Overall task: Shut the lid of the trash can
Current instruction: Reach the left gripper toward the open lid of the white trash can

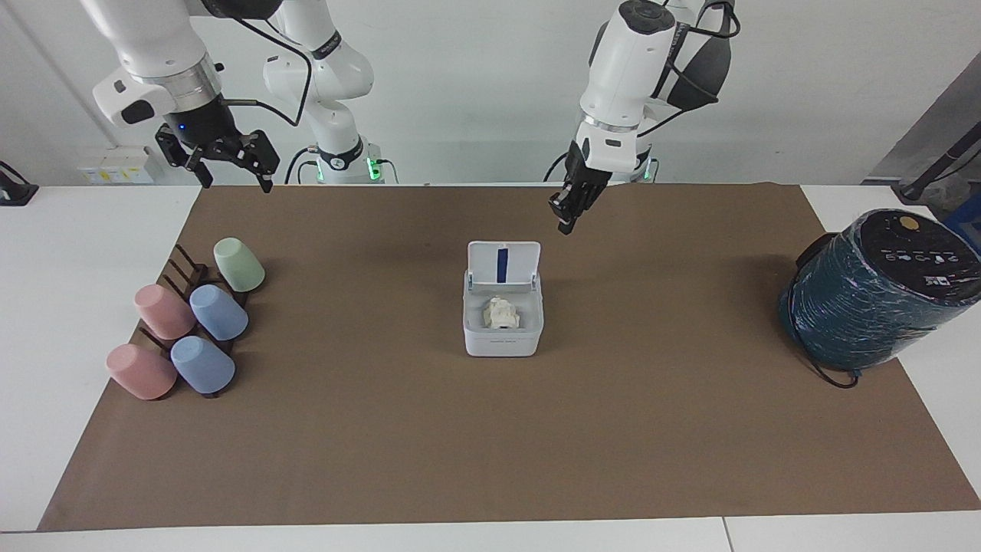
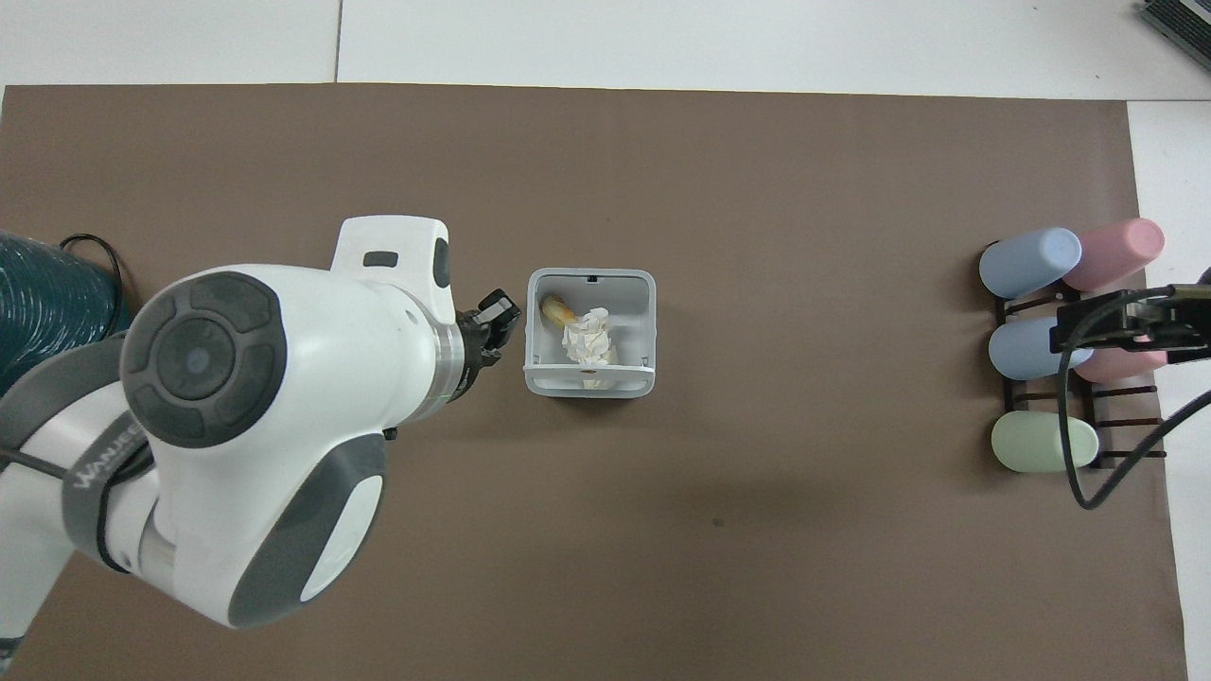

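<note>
The small white trash can (image 1: pixel 503 337) stands at the middle of the brown mat, with crumpled white paper and something orange inside. Its lid (image 1: pixel 503 263) stands upright on the edge nearer the robots, blue stripe showing. In the overhead view the can (image 2: pixel 532 331) is open and the lid (image 2: pixel 590 375) shows edge-on. My left gripper (image 1: pixel 565 222) is shut and empty, raised over the mat beside the can toward the left arm's end, apart from the lid; it also shows in the overhead view (image 2: pixel 499 314). My right gripper (image 1: pixel 232 175) is open and waits high over the cup rack's end.
A large dark teal cylinder (image 1: pixel 874 295) stands at the left arm's end of the table. A dark rack with several pastel cups (image 1: pixel 191 326) lies at the right arm's end. The brown mat (image 1: pixel 490 445) covers most of the table.
</note>
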Controlling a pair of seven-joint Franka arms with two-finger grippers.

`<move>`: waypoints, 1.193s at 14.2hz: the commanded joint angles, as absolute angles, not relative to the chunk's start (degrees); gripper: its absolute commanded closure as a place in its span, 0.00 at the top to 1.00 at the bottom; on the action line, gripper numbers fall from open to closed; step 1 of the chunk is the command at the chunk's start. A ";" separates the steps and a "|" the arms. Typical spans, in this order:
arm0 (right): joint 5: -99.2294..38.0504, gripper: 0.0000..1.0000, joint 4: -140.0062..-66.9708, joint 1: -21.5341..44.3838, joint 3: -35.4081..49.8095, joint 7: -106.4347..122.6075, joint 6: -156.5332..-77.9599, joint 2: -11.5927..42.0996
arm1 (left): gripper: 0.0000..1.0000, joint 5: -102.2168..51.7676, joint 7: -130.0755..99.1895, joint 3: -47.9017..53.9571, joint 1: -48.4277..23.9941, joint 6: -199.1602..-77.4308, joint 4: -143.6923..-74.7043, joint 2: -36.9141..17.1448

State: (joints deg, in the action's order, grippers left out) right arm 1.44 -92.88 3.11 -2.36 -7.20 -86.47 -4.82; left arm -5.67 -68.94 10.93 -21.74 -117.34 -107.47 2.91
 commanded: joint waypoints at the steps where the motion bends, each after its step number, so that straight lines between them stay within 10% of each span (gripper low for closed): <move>1: 0.88 1.00 -93.25 2.02 -1.76 -5.45 -86.48 -5.54 | 0.00 -6.42 -71.80 9.93 -24.86 -122.16 -112.06 4.22; 17: 0.97 1.00 -93.25 2.02 -1.76 -5.45 -86.48 -5.54 | 0.00 -6.50 -75.41 9.84 -29.18 -137.89 -114.70 -1.31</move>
